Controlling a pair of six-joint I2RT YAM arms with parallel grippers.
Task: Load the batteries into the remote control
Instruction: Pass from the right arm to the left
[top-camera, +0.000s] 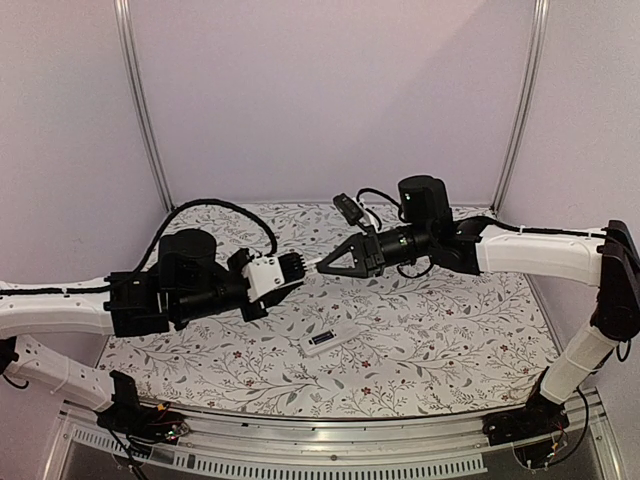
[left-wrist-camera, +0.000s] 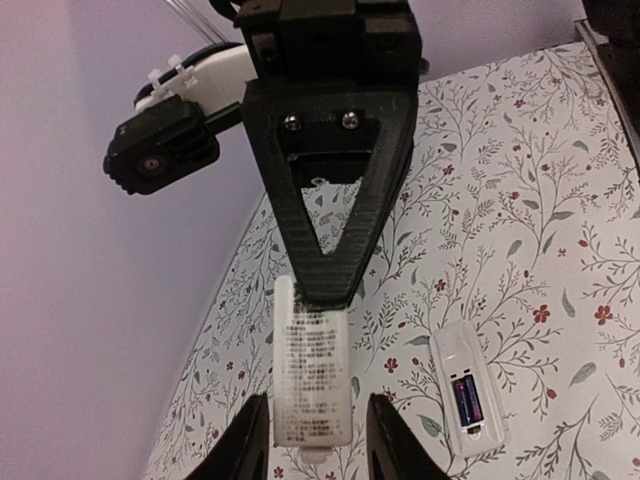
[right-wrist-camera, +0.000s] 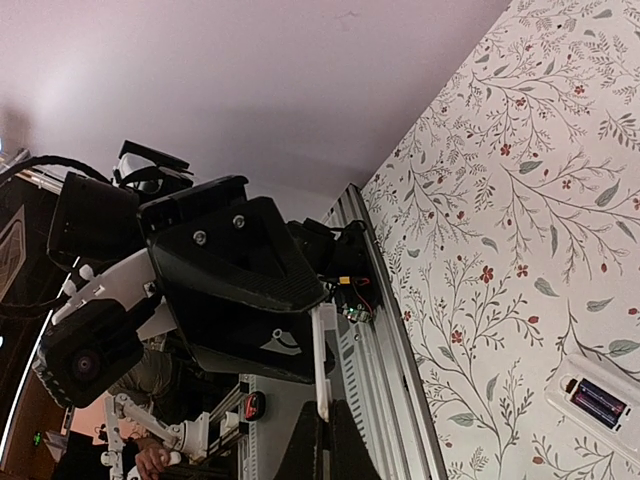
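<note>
Two arms meet in the air above the table (top-camera: 450, 330) in the top view. The left gripper (top-camera: 292, 266) and the right gripper (top-camera: 326, 264) point at each other, and a thin white battery cover (top-camera: 311, 265) bridges between them. The remote control (top-camera: 330, 341) lies alone on the flowered cloth, nearer the front edge and apart from both grippers. Its back side is up and shows a dark recess, but from here I cannot tell what is in the recess. The left wrist view is clearer: two batteries (left-wrist-camera: 468, 397) sit side by side inside the open compartment of the remote control, and nothing covers them. This view also shows the right gripper clenched on the far end of the cover, with the label side toward the camera. The left fingers (left-wrist-camera: 255, 440) stand on either side of its near end with a narrow gap visible, so they are not pinching it yet. In the right wrist view the cover is seen by its edge, rising out of the right jaws toward the left gripper, and the remote with its batteries lies at the lower right corner. I judge that the loading itself is done. What is left is to hand the cover over, bring it down to the remote and close the compartment.
</note>
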